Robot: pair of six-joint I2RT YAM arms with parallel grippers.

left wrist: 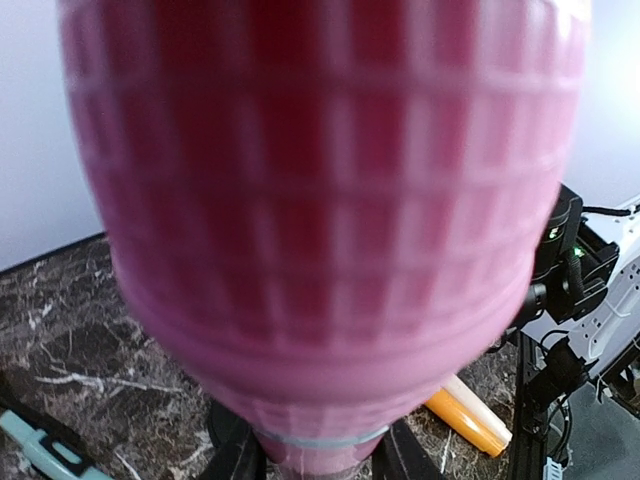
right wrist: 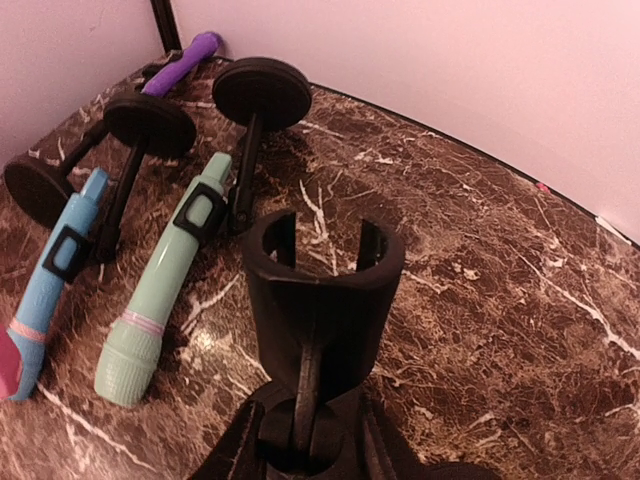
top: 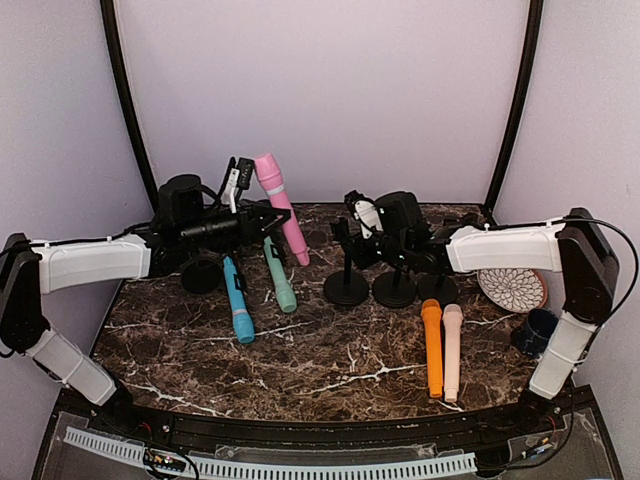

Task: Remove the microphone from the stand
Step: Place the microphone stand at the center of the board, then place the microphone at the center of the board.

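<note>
- Pink mic (top: 274, 182): tilted, lifted above the table (top: 330, 370) at rear left, with your left gripper (top: 270, 216) clamped on it.
- Stand clip (right wrist: 320, 285): empty, between the fingers of your right gripper (right wrist: 305, 442); you cannot tell its grip.

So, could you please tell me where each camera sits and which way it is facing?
Top external: above and behind the arms, looking down at the marble table; left arm and right arm both show.
Left wrist: on the left arm, facing across the table; the pink microphone in the left fingers fills it.
Right wrist: on the right arm, facing down-left past an empty stand clip between the right fingers to the blue microphone.
Shared: the green microphone shows in all three.
</note>
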